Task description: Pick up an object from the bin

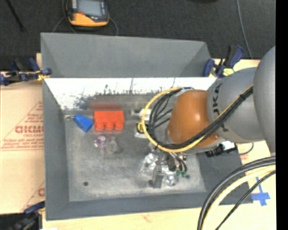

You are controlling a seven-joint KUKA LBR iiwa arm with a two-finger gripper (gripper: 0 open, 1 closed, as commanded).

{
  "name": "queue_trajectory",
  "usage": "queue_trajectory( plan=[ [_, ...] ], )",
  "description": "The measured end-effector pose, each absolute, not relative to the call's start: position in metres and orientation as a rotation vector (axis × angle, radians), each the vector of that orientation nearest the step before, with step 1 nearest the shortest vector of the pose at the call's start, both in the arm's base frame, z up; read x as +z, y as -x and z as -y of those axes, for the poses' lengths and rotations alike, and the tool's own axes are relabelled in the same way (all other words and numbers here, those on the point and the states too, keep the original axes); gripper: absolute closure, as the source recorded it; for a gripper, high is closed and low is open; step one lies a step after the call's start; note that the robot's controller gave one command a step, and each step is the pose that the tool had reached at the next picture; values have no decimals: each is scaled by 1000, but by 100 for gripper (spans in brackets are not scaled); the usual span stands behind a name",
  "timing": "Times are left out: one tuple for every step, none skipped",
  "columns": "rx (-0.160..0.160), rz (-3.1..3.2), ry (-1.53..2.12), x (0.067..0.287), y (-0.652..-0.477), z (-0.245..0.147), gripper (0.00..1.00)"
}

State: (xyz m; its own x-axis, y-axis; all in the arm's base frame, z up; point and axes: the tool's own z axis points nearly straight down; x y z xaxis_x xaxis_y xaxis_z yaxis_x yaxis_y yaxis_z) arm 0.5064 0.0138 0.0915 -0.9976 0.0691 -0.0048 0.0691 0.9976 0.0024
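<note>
Front right of bin | gripper low | red block apart (rear)

The bin is grey throughout. Its floor is dull and scuffed, and its far wall carries a whitish band flecked with dark scratches and speckles. The studded block is a bright orange-red, studs and body alike. The smaller block is plain blue. A little clear trinket has a faint purple tint. The crumpled wrapper is see-through and glints silver-white. A tiny dark speck marks the grey floor. The arm is pale grey. Its wrist cover is a glossy orange, looped by black and yellow cables. The gripper is dark grey, with a spot of green beside it.
</note>
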Motion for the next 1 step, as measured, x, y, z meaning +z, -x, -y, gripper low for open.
queue_trajectory(
  plan=[
    [-1,-3137,-114,90,-506,-10,100]
  ],
)
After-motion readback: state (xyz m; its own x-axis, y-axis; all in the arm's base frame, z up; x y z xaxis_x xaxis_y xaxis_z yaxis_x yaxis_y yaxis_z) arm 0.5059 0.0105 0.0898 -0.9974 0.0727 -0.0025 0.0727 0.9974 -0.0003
